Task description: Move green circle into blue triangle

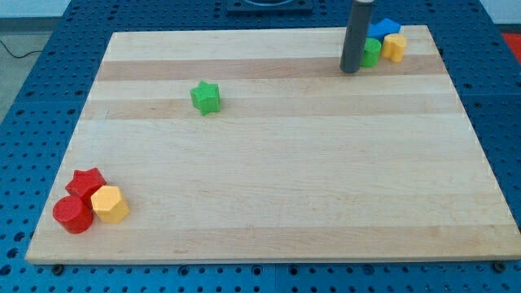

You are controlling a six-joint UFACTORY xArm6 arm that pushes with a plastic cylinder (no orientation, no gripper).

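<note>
Nearest me, at the view's bottom left corner of the board, three blocks sit bunched and touching: a red circle, a yellow hexagon just to its right, and a red star behind them. Farther up, left of centre, a green star stands alone, well apart from everything else. At the far end, near the view's top right corner, my rod comes down with my tip on the wood, pressed against the left side of the green circle. I have no gripper to open or close here, only the bare rod. The green circle is touching the blue triangle just behind it, and a yellow block, its shape unclear, sits right beside both on the right.
</note>
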